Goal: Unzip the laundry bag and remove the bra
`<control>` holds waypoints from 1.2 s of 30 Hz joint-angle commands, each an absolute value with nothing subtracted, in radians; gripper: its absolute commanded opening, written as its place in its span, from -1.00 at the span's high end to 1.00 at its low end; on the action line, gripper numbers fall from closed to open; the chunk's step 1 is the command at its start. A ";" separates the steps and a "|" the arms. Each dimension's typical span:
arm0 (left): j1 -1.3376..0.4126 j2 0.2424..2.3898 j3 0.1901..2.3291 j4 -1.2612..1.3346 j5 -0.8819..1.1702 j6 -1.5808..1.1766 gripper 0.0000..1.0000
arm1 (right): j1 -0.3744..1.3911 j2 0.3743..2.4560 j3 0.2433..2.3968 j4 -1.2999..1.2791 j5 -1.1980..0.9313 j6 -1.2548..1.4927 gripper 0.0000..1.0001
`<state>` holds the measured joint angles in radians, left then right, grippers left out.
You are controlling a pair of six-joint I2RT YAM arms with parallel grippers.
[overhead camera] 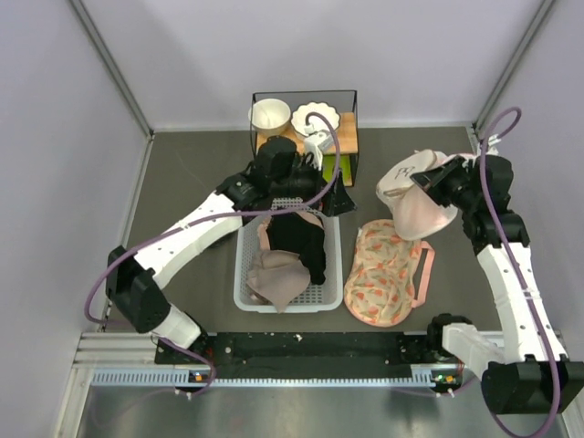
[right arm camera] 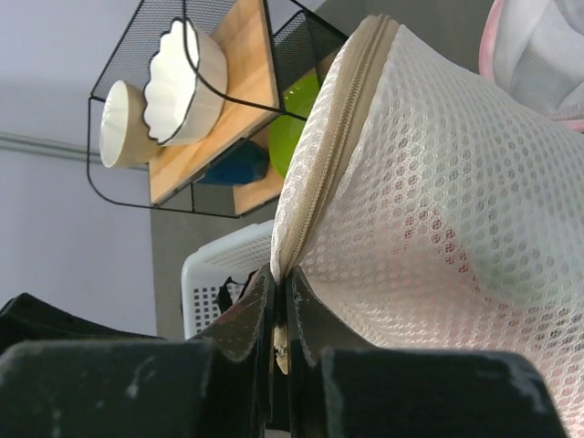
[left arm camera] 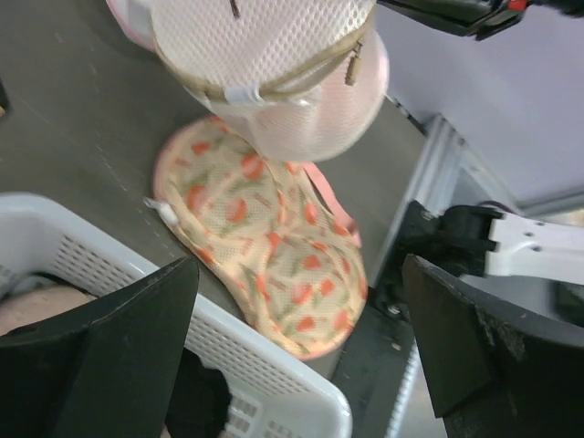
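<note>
Beside the white plastic basket [overhead camera: 242,274], right fingers [right arm camera: 246,319] are clamping the white mesh drum bag [right arm camera: 438,210] over a peach floral oval [overhead camera: 383,274]; left fingers [left arm camera: 109,356] are standing apart.

A dark grey table [overhead camera: 182,173] fills the middle of the frame. A white basket [overhead camera: 242,274] is set at its centre. Just right of it, a floral oval piece [overhead camera: 383,274] is laid flat. A wire rack [overhead camera: 348,137] is placed at upper centre, and a pink-trimmed mesh bag [overhead camera: 399,173] is seen at upper right, partly hidden.
</note>
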<state>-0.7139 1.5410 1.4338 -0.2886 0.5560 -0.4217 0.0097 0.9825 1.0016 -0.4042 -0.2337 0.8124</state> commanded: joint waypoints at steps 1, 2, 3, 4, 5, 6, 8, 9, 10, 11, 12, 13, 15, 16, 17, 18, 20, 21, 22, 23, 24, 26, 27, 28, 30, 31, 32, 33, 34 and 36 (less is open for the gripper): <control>-0.820 1.410 1.392 -0.160 0.281 -0.072 -0.98 | 0.005 0.954 1.103 -0.564 -0.264 0.753 1.00; -0.843 1.392 1.367 -0.134 0.228 -0.008 -0.98 | 0.005 0.950 1.104 -0.569 -0.287 0.753 1.00; -0.891 1.359 1.305 -0.058 0.178 0.067 -0.98 | 0.005 0.939 1.106 -0.575 -0.297 0.758 1.00; -0.912 1.345 1.272 -0.010 0.138 0.127 -0.98 | 0.005 0.933 1.104 -0.581 -0.305 0.761 1.00; -0.928 1.333 1.244 0.048 0.117 0.226 -0.98 | 0.005 0.930 1.103 -0.584 -0.323 0.764 1.00; -0.949 1.327 1.208 0.116 0.088 0.263 -0.98 | 0.005 0.920 1.100 -0.583 -0.336 0.768 1.00; -0.963 1.328 1.181 0.168 0.094 0.346 -0.98 | 0.006 0.919 1.100 -0.584 -0.359 0.769 1.00; -0.983 1.339 1.160 0.198 0.094 0.371 -0.98 | 0.005 0.919 1.100 -0.584 -0.367 0.772 1.00; -0.992 1.345 1.149 0.253 0.094 0.421 -0.98 | 0.005 0.916 1.101 -0.584 -0.373 0.773 1.00; -1.003 1.354 1.140 0.270 0.100 0.455 -0.98 | 0.005 0.916 1.101 -0.584 -0.382 0.775 1.00; -1.034 1.371 1.125 0.285 0.094 0.491 -0.98 | 0.005 0.914 1.103 -0.584 -0.385 0.776 1.00; -1.048 1.379 1.117 0.317 0.087 0.564 -0.98 | 0.005 0.913 1.104 -0.586 -0.388 0.775 1.00; -1.086 1.413 1.111 0.325 0.066 0.638 -0.98 | 0.005 0.911 1.109 -0.587 -0.410 0.764 1.00; -1.092 1.423 1.112 0.315 0.057 0.682 -0.98 | 0.005 0.916 1.112 -0.588 -0.416 0.762 1.00; -1.097 1.433 1.120 0.308 0.060 0.690 -0.98 | 0.006 0.917 1.114 -0.589 -0.434 0.758 1.00; -1.101 1.452 1.137 0.301 0.060 0.692 -0.98 | 0.005 0.920 1.115 -0.589 -0.443 0.753 1.00; -1.104 1.465 1.147 0.299 0.072 0.689 -0.98 | 0.005 0.919 1.115 -0.592 -0.460 0.755 1.00; -1.106 1.476 1.150 0.307 0.074 0.686 -0.98 | 0.005 0.919 1.112 -0.591 -0.465 0.756 1.00; -1.108 1.480 1.149 0.308 0.078 0.681 -0.98 | 0.005 0.916 1.112 -0.591 -0.469 0.756 1.00; -1.108 1.488 1.150 0.317 0.069 0.677 -0.98 | 0.005 0.911 1.112 -0.589 -0.474 0.756 1.00; -1.108 1.511 1.146 0.348 0.057 0.673 -0.98 | 0.006 0.910 1.111 -0.588 -0.469 0.749 1.00; -1.108 1.541 1.155 0.351 0.046 0.696 -0.98 | 0.005 0.908 1.111 -0.591 -0.456 0.739 1.00; -1.106 1.571 1.172 0.348 0.041 0.696 -0.98 | 0.005 0.908 1.109 -0.591 -0.459 0.738 1.00; -1.108 1.583 1.178 0.353 0.040 0.687 -0.98 | 0.005 0.910 1.109 -0.589 -0.463 0.739 1.00; -1.106 1.611 1.195 0.362 0.040 0.680 -0.97 | 0.005 0.905 1.108 -0.591 -0.466 0.736 1.00; -1.106 1.615 1.201 0.364 0.041 0.667 -0.94 | 0.005 0.904 1.106 -0.591 -0.468 0.735 1.00; -1.106 1.623 1.209 0.367 0.040 0.660 -0.90 | 0.005 0.902 1.106 -0.591 -0.472 0.732 1.00; -1.106 1.634 1.219 0.367 0.023 0.652 -0.70 | 0.005 0.899 1.104 -0.591 -0.472 0.726 1.00; -1.104 1.637 1.224 0.359 0.015 0.650 -0.45 | 0.005 0.890 1.104 -0.592 -0.471 0.721 1.00; -1.104 1.637 1.236 0.351 -0.021 0.643 0.59 | 0.005 0.885 1.100 -0.606 -0.462 0.709 1.00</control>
